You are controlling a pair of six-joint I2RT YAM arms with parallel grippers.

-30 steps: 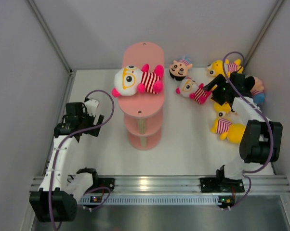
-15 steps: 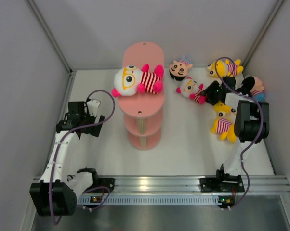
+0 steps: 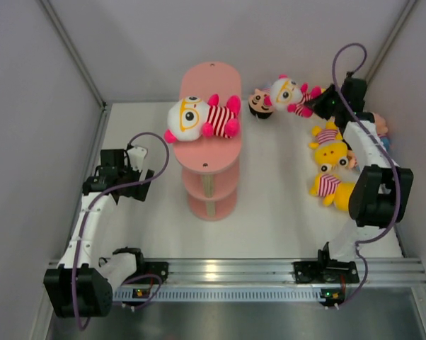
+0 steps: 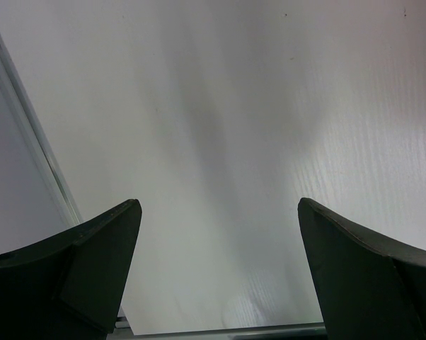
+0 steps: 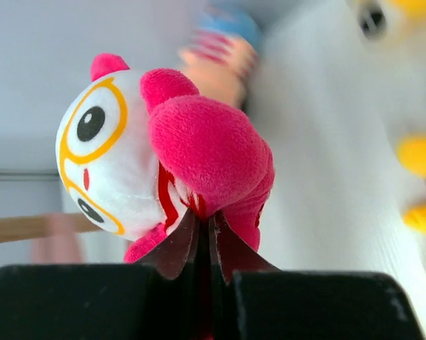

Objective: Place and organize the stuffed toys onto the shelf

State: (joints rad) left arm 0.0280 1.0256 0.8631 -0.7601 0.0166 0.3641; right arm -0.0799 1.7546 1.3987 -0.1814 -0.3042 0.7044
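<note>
The salmon-pink shelf [image 3: 211, 78] stands mid-table, with a large white-faced stuffed toy [image 3: 199, 118] in a striped shirt lying on its top tier. My right gripper [image 3: 318, 106] is shut on a small white-faced toy [image 3: 291, 93] with orange glasses and pink limbs, lifted off the table at the back right. In the right wrist view that toy [image 5: 163, 149] hangs from the pinched fingertips [image 5: 206, 225]. A black-haired toy [image 3: 260, 103] lies just left of it. Two yellow bears [image 3: 331, 150] [image 3: 333, 185] lie by the right arm. My left gripper [image 4: 219, 212] is open over bare table.
Another toy [image 3: 380, 129] lies partly hidden behind the right arm near the right wall. Grey walls enclose the table on the left, back and right. An aluminium rail [image 3: 227, 273] runs along the near edge.
The right gripper shut on the small white-faced toy and lifted it up and back, away from the table toward the rear. The left arm barely moved.
</note>
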